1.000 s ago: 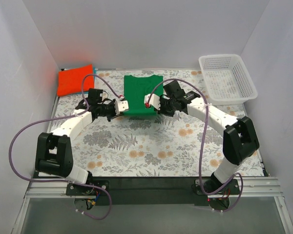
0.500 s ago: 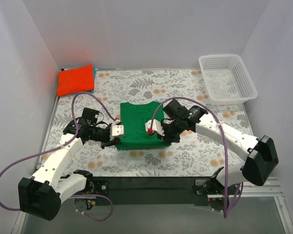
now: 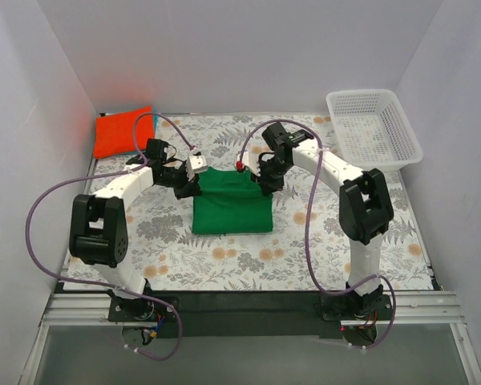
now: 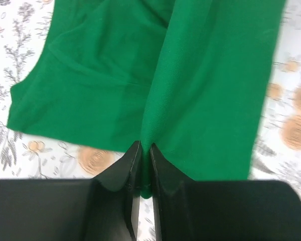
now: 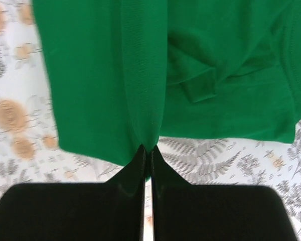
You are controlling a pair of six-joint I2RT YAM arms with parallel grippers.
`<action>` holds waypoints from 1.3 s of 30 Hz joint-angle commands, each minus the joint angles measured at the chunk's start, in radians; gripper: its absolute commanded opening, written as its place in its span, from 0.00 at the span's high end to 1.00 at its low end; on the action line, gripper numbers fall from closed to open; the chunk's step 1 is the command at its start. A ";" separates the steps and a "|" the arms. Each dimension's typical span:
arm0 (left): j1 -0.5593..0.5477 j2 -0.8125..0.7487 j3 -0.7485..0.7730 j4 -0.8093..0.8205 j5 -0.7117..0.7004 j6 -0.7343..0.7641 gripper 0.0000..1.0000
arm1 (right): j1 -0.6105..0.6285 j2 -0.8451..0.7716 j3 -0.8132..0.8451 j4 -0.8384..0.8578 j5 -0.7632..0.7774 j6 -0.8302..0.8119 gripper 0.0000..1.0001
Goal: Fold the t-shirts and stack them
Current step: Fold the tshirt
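Observation:
The green t-shirt [image 3: 231,204] lies partly folded at the table's middle, a ridge across it lifted. My left gripper [image 3: 194,180] is shut on the shirt's left side, partway along; the left wrist view shows green cloth [image 4: 190,90] pinched between the fingers [image 4: 132,160]. My right gripper [image 3: 264,183] is shut on the shirt's right side, partway along; the right wrist view shows the cloth [image 5: 115,75] pinched between its fingers [image 5: 158,163]. The orange-red t-shirt [image 3: 123,131] lies folded at the far left corner, a blue edge [image 3: 155,119] just showing beside it.
A white mesh basket [image 3: 373,128] stands at the far right corner. The table wears a floral cloth [image 3: 248,257]. White walls close the left, far and right sides. Purple cables loop from both arms.
Both grippers pulled the shirt toward the near side, then carried it back toward the far side. The shirt now lies doubled over, shorter than before.

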 commanded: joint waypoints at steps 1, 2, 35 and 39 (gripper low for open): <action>0.006 0.088 0.058 0.187 -0.013 -0.057 0.90 | -0.037 0.135 0.128 -0.028 0.003 -0.073 0.99; 0.006 0.117 0.070 0.209 -0.021 -0.069 0.90 | -0.045 0.165 0.152 -0.030 0.006 -0.075 0.99; -0.226 -0.395 -0.280 0.028 -0.001 -0.113 0.51 | -0.106 0.039 0.000 -0.051 -0.582 0.464 0.60; -0.295 -0.308 -0.238 0.152 -0.033 -0.190 0.48 | -0.105 0.206 0.122 -0.030 -0.686 0.531 0.68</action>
